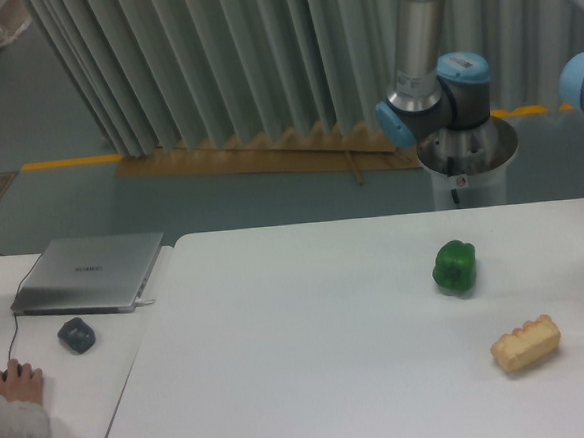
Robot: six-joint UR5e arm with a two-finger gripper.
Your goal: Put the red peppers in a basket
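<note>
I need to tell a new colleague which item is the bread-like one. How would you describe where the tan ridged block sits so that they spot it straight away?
Start at the large white table and look to its right side, toward the near edge. There lies the tan ridged bread-like block, nearer the camera than the glossy green bell pepper and apart from it. It is oblong and pale tan with a bumpy top, whereas the pepper is round and green.
</note>
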